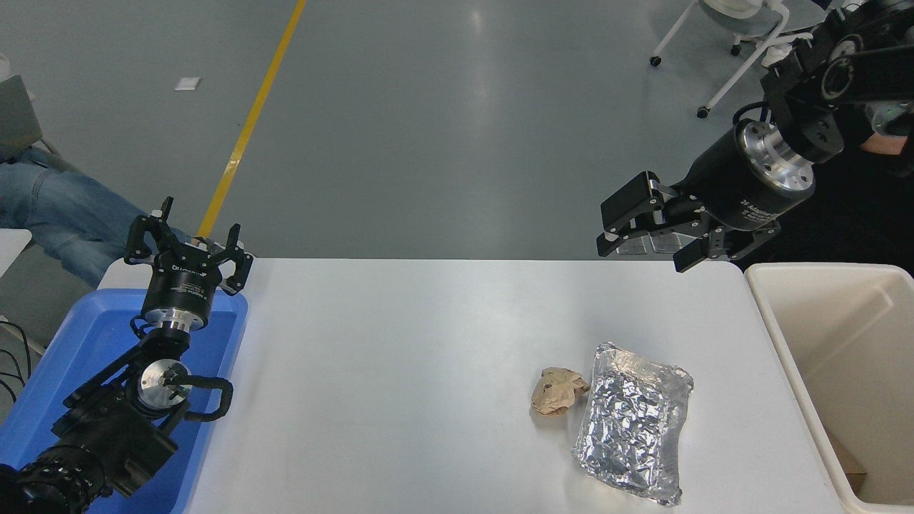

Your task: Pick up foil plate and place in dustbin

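Note:
The foil plate (634, 421) lies flat on the white table (400, 371), at its right front, shiny and crinkled. The cream dustbin (792, 335) stands just right of the table, its open mouth facing up. My right gripper (643, 246) hangs in the air above the table's far right edge, well behind and above the plate, open and empty. My left gripper (187, 239) is parked at the lower left over the blue tray, open and empty.
A crumpled brown paper wad (557, 391) lies just left of the foil plate, almost touching it. A shallow blue tray (86, 343) sits at the table's left end. A person's jeans-clad leg (50, 207) shows at the far left. A white wheeled stand (721, 50) is on the floor behind.

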Robot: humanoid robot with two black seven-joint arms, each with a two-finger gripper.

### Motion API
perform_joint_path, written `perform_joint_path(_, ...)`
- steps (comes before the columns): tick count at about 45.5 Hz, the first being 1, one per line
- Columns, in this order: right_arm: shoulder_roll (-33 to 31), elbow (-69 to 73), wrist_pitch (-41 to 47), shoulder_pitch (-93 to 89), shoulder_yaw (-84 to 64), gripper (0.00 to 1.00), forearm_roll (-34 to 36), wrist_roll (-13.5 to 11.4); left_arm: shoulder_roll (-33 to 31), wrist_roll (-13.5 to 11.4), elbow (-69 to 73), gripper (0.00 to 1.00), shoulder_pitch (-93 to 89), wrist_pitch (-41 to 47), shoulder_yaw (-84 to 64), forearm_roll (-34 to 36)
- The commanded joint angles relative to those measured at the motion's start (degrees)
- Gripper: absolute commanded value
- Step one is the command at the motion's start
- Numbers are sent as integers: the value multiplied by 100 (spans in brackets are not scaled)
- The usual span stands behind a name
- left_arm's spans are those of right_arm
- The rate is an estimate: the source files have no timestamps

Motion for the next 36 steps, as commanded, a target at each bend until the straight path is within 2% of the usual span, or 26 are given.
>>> perform_joint_path(1, 32, -1, -3, 27, 9, 100, 5, 0, 0, 0, 0, 99, 0, 1, 0, 0)
perform_joint_path(36, 252, -89, -3, -245, -44, 100, 40, 0, 0, 0, 0, 99, 0, 1, 0, 0)
